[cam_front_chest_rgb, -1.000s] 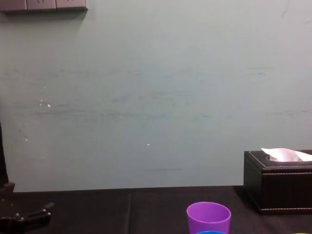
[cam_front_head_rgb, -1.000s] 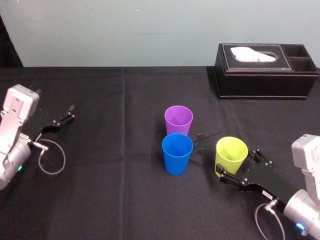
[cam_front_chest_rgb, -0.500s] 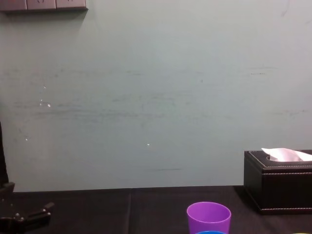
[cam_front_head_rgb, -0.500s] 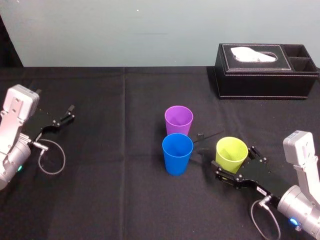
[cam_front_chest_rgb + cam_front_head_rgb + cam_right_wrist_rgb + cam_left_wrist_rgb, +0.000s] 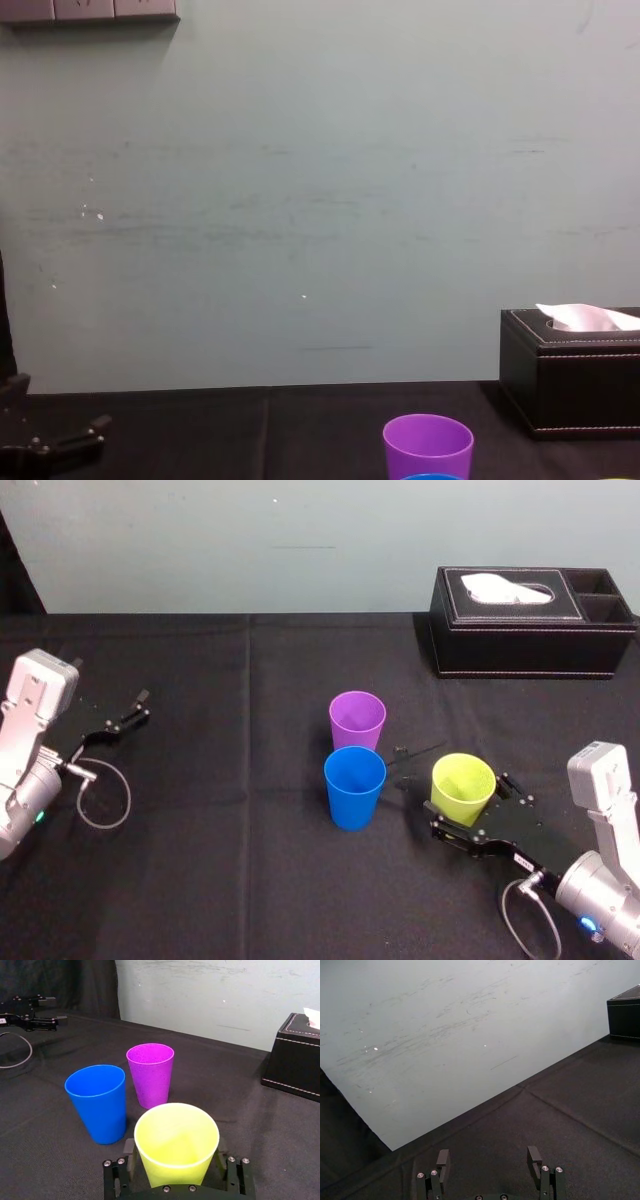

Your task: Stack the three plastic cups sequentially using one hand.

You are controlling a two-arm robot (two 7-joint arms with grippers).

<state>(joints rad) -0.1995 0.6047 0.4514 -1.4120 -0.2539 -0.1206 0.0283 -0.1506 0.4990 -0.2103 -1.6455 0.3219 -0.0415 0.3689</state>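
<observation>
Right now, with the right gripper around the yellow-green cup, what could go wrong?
1. The right gripper straddles the yellow-green cup low on its tapered wall, jaws open; closing there may squeeze it upward or tip it.
2. The blue cup and purple cup stand close together, so lowering a cup into one could knock the other.
The left gripper is parked at far left.

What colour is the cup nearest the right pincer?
Yellow-green. The cup sits at the right pincer; the right wrist view shows it best.
</observation>
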